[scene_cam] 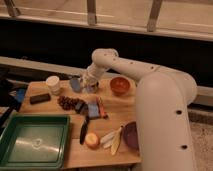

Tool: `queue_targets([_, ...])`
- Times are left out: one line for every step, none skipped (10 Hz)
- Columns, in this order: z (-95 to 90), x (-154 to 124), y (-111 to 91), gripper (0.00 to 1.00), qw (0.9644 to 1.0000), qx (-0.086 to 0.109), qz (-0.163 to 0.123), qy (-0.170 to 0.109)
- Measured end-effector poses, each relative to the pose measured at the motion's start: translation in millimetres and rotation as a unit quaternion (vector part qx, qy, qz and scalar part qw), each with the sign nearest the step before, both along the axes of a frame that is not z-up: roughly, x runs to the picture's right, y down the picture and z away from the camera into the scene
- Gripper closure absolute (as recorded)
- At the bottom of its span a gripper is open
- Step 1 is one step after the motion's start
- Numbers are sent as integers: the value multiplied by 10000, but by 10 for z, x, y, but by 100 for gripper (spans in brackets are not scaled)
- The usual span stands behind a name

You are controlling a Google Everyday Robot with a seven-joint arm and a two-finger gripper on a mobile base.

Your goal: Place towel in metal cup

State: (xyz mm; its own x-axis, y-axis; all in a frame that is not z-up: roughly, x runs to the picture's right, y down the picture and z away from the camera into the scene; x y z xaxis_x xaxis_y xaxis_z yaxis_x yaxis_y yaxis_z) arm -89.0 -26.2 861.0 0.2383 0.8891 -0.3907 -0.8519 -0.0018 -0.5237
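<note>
The metal cup (75, 83) stands upright at the back of the wooden table (60, 155), right of a white cup (52, 84). My gripper (89, 84) is well above the table, just right of the metal cup and close to it. A blue folded cloth, which looks like the towel (93, 109), lies flat on the table in front of the gripper, beside an orange-striped packet (102, 107). The gripper is not touching the towel.
An orange bowl (120, 85) is at the back right. A dark block (40, 98) and a brown cluster (66, 102) lie at the left. A green tray (35, 140), black knife (84, 130), apple (91, 141), banana (114, 138) and purple bowl (131, 135) are in front.
</note>
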Motion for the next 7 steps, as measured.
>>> queue_targets([5, 113, 58, 100, 10000, -9, 61, 55])
queue_targets([26, 249, 97, 100, 9998, 2, 150, 113])
queue_targets([49, 289, 103, 100, 9997, 29, 205, 126])
queue_targets([82, 281, 96, 100, 9996, 57, 258, 117])
queue_targets([125, 253, 71, 100, 9993, 92, 352, 79])
queue_targets([174, 292, 43, 100, 9990, 116, 430, 88])
queue_targets([203, 311, 6, 100, 9987, 152, 476, 75])
